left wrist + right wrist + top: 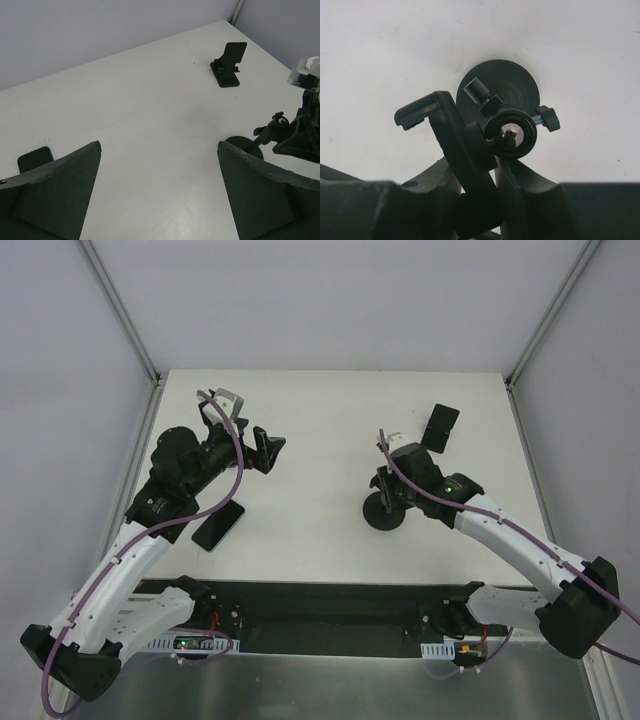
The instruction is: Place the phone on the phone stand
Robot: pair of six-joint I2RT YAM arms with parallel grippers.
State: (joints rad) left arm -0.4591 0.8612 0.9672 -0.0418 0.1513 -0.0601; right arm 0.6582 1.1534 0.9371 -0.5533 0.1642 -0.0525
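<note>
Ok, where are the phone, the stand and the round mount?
phone [218, 525], top view, middle of its face.
stand [233, 55], left wrist view, back plate.
round mount [516, 82], right wrist view, base disc.

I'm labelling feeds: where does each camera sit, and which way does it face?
Top external: above and behind, looking down on the table; left arm and right arm show.
Left wrist: on the left arm, facing the phone stand; open left claw frames it.
Right wrist: looking down on a round-based mount gripped in the right claw.
Shared: top and left wrist both show the phone and phone stand.
</note>
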